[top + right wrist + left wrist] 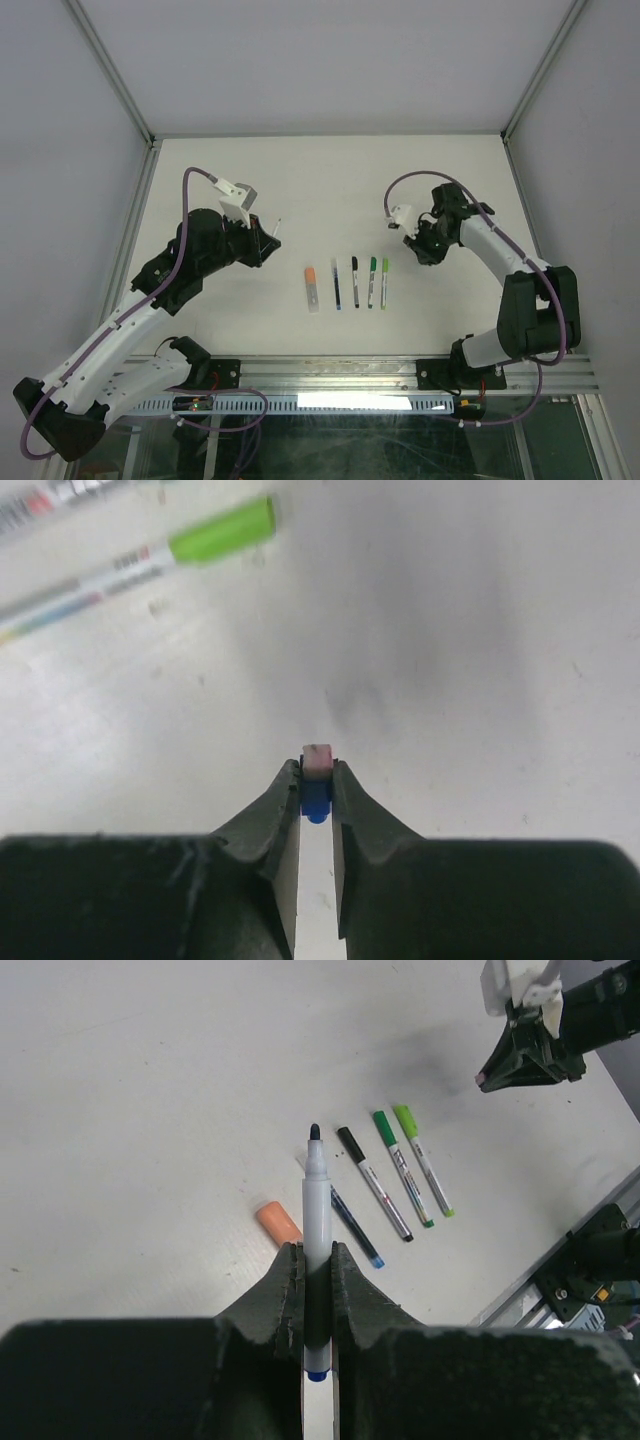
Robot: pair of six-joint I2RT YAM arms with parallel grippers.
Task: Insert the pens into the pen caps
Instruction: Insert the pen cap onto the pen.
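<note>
A white pen [317, 1210], dark tip bare, is clamped in the left gripper [317, 1252] at lower centre of its wrist view, while the right gripper [316, 770] pinches a small blue cap [316, 806].

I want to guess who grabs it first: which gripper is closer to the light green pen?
Right. The right gripper hangs just beyond the capped end of the light green pen; the left gripper is across the whole row of pens, on the other side.
</note>
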